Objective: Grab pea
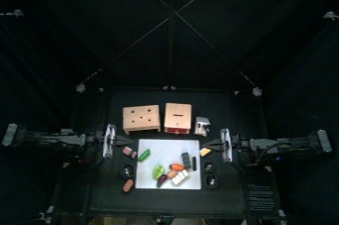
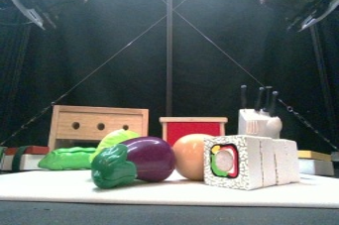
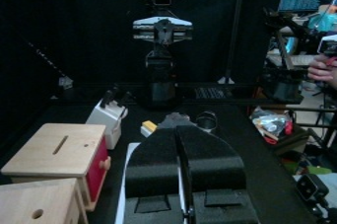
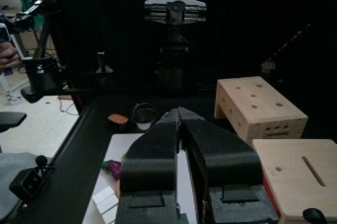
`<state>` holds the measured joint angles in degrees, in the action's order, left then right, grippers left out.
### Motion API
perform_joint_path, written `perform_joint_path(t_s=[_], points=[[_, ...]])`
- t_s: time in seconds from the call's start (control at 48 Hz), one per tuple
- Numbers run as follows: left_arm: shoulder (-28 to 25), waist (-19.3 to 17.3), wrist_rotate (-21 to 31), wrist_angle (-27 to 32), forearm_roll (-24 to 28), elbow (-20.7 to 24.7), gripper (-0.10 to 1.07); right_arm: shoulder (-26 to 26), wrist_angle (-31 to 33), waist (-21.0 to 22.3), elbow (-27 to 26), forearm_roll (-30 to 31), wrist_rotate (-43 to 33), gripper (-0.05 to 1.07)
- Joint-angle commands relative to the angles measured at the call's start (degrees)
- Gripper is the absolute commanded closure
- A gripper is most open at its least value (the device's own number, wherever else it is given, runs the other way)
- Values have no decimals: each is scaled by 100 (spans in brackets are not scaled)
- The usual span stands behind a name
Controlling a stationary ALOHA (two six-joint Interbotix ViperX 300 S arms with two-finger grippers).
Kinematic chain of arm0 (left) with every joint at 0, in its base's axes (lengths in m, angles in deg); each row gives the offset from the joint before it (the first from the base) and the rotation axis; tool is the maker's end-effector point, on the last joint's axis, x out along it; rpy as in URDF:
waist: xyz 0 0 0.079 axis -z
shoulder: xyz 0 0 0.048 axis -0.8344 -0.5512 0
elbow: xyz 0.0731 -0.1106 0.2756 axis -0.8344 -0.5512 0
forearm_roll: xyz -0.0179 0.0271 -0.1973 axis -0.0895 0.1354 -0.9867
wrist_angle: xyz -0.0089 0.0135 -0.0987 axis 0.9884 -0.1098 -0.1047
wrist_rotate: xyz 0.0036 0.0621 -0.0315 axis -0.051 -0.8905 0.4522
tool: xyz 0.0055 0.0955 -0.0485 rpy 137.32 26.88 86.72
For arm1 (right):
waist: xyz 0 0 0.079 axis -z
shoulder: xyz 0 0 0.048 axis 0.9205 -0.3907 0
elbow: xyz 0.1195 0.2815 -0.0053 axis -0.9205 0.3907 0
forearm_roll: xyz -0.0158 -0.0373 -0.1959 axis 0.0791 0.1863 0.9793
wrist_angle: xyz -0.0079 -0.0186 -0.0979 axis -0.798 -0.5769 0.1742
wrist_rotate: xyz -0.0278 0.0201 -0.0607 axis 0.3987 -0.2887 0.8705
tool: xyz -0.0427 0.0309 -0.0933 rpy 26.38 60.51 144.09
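Observation:
The pea [image 1: 145, 155] is a small, elongated green pod at the back-left edge of the white board [image 1: 176, 150]. In the front view it lies low at the left [image 2: 66, 158], behind the eggplant [image 2: 143, 160]. My left gripper [image 1: 111, 141] hangs above the table's left edge, left of the pea and apart from it. Its jaws are shut and empty in the left wrist view [image 3: 184, 129]. My right gripper [image 1: 223, 145] hangs at the board's right side, also shut and empty [image 4: 182, 112]. Neither wrist view shows the pea.
Two wooden boxes [image 1: 141, 118] [image 1: 179, 117] and a knife block [image 1: 201, 127] stand behind the board. A sushi roll [image 2: 252, 162], an orange ball [image 2: 193, 155] and other toy foods crowd the board. A person's hand [image 3: 321, 70] shows beyond the curtains.

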<state>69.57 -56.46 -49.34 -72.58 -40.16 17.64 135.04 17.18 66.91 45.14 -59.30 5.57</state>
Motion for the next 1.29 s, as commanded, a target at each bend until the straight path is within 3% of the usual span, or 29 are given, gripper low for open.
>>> perform_joint_path(t_s=[0.0, 0.271, 0.521, 0.625, 0.875, 1.125, 1.271], points=[[-62, -44, -26, -35, -18, 35, 101, -185, -18, 35, -149, 70, -18, 106], [-88, -246, 0, 70, -88, -26, 100, -1099, 229, 26, -703, 562, -88, 100], [-88, -176, -26, -949, -9, -290, 98, -1406, 229, 62, -949, 281, -369, 100], [-105, -158, -9, -1011, 35, -360, 89, -1371, 246, 62, -923, 97, -571, 100], [-606, -158, 53, 149, -431, -18, 50, -1354, 255, 88, -844, 62, -703, 100], [-1169, -70, 62, 1336, -554, 360, 46, -1406, 264, 88, -729, -9, -712, 100], [-1415, -53, 79, 2074, -1072, 562, 45, -1424, 316, 88, -668, -105, -712, 100]])
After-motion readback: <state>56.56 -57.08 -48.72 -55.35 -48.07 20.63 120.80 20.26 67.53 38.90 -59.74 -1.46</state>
